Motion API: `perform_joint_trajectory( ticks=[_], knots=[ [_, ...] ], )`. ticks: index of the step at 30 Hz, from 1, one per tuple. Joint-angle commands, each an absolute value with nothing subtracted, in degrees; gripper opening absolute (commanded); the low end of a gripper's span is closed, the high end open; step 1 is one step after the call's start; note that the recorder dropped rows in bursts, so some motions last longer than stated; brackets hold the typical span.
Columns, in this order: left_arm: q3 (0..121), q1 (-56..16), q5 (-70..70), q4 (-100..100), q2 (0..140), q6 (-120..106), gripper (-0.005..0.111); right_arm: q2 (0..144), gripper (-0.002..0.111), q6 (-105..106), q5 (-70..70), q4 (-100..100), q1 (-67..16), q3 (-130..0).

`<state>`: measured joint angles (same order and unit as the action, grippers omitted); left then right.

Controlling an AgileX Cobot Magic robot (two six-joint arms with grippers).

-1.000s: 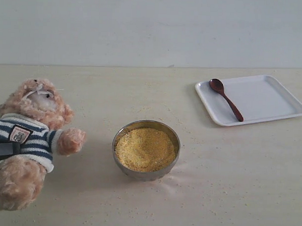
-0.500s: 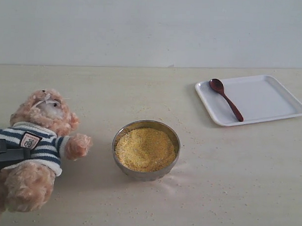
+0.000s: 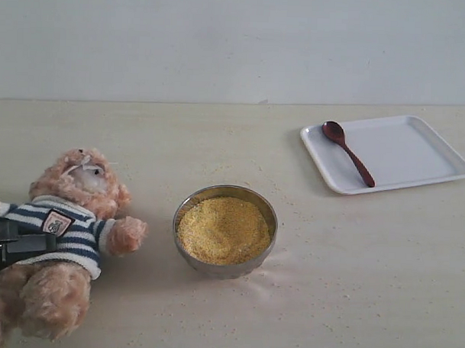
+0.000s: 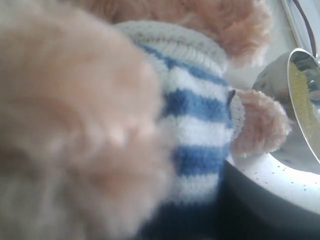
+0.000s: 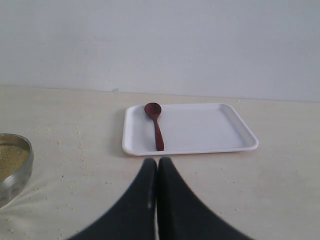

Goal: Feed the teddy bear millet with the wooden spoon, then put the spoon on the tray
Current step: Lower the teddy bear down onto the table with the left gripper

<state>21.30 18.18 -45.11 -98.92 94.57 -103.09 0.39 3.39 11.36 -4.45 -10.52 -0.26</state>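
Spoon not picked up yet, right arm's the one facing it

So the wooden spoon (image 3: 348,153) lies flat on the white tray (image 3: 416,154), along the edge nearest the bowl. From the right wrist camera it's straight ahead, handle end towards the right gripper (image 5: 158,162), oval end farthest. That gripper's fingers are pressed together with nothing in them, so I'd guess it has to open first. Only bare table (image 3: 351,285) and the tray's low rim sit in between. The steel bowl (image 3: 224,267) of millet (image 3: 223,229) sits off to one side. The left gripper (image 3: 16,243) looks clamped on the teddy bear (image 3: 83,195) around its middle, well away beyond the bowl.
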Motion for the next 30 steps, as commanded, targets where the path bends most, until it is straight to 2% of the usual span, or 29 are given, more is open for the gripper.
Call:
perform_joint_trajectory(
  ticks=[1, 4, 11, 30],
  knots=[
    [22.8, 18.2, -46.9, -99.9, 96.8, -103.8, 0.045, 0.0, 0.001, 3.6, 11.4, -4.2, -10.4, 0.0],
    [23.4, 18.2, -47.1, -99.9, 98.1, -103.9, 0.047, 0.0, 0.001, 3.6, 11.4, -4.2, -10.4, 0.0],
    [24.2, 18.2, -50.4, -99.9, 98.5, -103.7, 0.065, 0.0, 0.001, 3.6, 11.4, -4.2, -10.4, 0.0],
    [24.3, 18.2, -59.2, -99.9, 96.8, -102.4, 0.065, 0.0, 0.001, 3.6, 11.4, -4.2, -10.4, 0.0]
  ],
)
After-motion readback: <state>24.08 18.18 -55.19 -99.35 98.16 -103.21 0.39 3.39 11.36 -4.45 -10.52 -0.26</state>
